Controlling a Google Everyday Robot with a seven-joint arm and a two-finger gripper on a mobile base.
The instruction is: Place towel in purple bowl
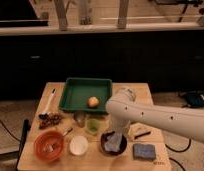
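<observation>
Low in the frame's center, the end effector (pixel 116 134), grip state unclear, hovers over the towel (pixel 113 142) in the bowl (pixel 106 148).

The wooden table (pixel 55 90) carries a green tray (pixel 75 95), purple bowl (pixel 106 148), orange bowl (pixel 41 141), white cup (pixel 78 145) and blue sponge (pixel 144 151), gripper (pixel 115 134) above.

A pale, crumpled towel (pixel 113 141) is seen bunched inside the dark purple bowl (pixel 106 148), near the table's front edge; the gripper (pixel 116 131) is positioned just above them, mostly hidden
</observation>
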